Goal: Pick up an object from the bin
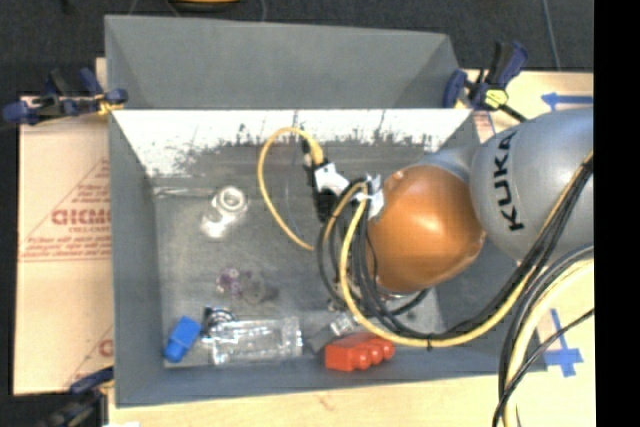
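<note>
A grey metal tip of my gripper (343, 323) peeks out from under the arm's cables near the bin's front wall. Just below it lies a red ridged plastic block (358, 353) with a dark end on its left. To the left of that, a clear plastic bottle (255, 339) lies on its side along the front wall. A blue piece (182, 338) sits at the bottle's left end.
A small clear round jar (226, 210) stands at the back left of the bin floor. A tiny purple piece (232, 283) and a dark bit (263, 293) lie mid-left. The arm's orange cover and looped cables hang over the bin's right half.
</note>
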Robot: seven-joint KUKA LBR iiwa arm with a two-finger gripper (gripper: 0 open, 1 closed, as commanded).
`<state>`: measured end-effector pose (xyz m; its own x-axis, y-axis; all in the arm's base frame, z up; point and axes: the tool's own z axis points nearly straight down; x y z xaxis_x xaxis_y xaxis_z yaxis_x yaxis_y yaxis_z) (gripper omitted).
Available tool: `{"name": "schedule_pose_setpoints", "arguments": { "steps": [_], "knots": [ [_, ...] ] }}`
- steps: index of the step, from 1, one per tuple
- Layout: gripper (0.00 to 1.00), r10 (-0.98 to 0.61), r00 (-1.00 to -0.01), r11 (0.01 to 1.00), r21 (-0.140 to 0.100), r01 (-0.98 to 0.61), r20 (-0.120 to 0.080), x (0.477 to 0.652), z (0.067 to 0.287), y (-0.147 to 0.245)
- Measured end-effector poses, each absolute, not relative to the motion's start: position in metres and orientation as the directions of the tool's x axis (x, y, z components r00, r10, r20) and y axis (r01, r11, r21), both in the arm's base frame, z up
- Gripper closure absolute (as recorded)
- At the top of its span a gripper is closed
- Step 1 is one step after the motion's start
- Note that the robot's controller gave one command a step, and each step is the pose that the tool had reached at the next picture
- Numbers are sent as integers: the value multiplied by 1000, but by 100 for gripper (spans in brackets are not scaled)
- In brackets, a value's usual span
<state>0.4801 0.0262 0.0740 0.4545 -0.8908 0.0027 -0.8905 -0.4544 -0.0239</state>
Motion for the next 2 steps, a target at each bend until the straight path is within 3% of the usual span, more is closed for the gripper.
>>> {"name": "schedule_pose_setpoints", "arguments": {
  "steps": [1,2],
  "knots": [
    [0,-679,734,-734,-24,-679,13,485,75,-10],
    [0,-387,922,-922,1,-387,-1,473,114,-72]
  ]
}}
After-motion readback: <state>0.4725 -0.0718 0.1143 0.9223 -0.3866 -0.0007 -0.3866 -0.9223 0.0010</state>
